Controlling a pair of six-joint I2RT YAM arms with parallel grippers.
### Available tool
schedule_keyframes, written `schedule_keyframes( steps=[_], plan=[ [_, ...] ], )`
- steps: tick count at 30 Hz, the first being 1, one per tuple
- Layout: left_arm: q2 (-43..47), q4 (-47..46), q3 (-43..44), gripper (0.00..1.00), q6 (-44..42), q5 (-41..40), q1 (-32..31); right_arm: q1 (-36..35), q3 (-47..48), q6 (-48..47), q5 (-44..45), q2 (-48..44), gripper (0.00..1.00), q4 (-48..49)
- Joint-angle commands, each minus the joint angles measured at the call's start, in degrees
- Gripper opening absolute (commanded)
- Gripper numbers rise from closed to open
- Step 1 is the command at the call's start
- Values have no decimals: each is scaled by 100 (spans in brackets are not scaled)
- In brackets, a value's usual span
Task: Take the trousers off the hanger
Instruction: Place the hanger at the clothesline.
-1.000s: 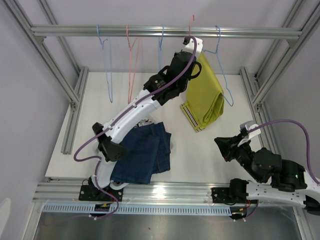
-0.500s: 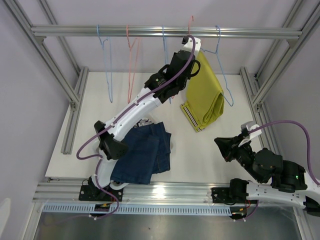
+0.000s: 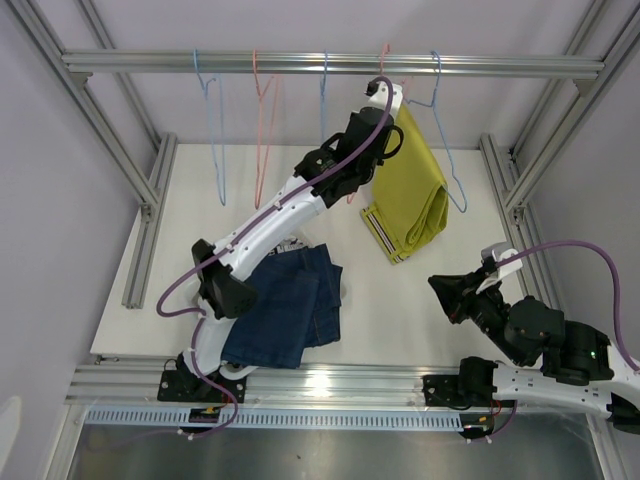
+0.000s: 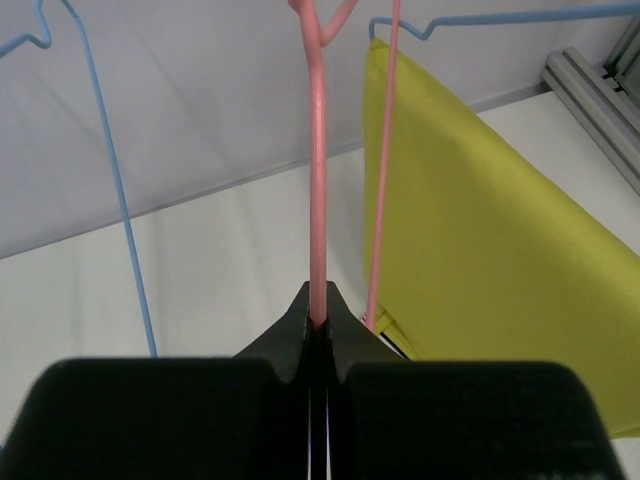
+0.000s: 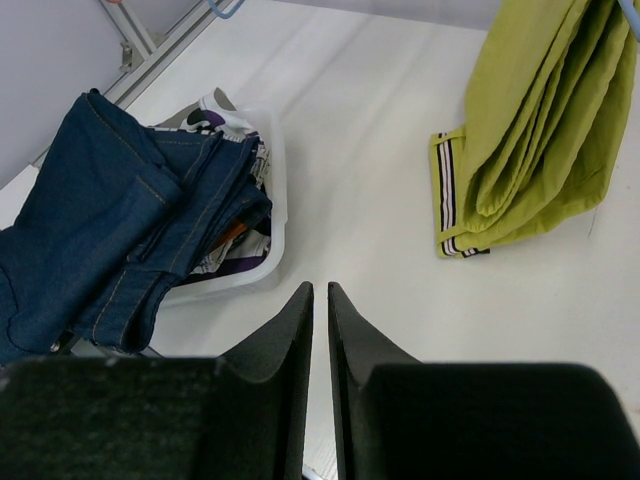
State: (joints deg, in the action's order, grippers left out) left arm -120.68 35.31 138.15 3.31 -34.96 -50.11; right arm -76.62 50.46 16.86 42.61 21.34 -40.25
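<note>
Top external: high over the near edge, looking down across the whole bench (image 3: 400, 300) to the hanger rail (image 3: 320, 63).
Left wrist: close behind the left end effector (image 4: 317, 318), facing the rear wall (image 4: 200, 100).
Right wrist: near the right front, angled down at the bench.
Shared: mustard trousers (image 3: 410, 190), in all three views.

No readable text, label or number anywhere.
</note>
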Motion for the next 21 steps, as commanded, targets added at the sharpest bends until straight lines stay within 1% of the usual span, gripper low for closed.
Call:
schedule_keyframes(
  steps=[1,7,9,10,14,16,17,18,20,21],
  plan=[
    [89,-59,-112,0,240,147,62,42,17,-51,-25,-16,14,167],
    [203,-103,-551,0,258,261,1,33,17,-43,-25,-34,14,166],
    [264,-243,-701,1,171,192,-69,24,17,-43,-33,-25,14,166],
    [334,-305,-910,0,126,200,-95,33,17,-51,-33,-34,14,167],
    [475,-323,-1140,1,108,60,-288,33,17,-43,-33,-34,14,158],
    [606,-244,-1255,9,74,68,-377,24,34,-43,-42,-25,14,149],
    [668,-244,-1525,15,-5,68,-508,33,26,-43,-68,-25,14,158],
    [738,-244,-1641,30,-93,-167,-578,24,26,-34,-77,-25,14,149],
    [1018,-226,-1878,42,-111,-353,-797,33,34,-34,-112,-34,14,140],
    [1134,-209,-2323,54,-24,-406,-868,33,26,-34,-113,-34,14,158]
  ],
)
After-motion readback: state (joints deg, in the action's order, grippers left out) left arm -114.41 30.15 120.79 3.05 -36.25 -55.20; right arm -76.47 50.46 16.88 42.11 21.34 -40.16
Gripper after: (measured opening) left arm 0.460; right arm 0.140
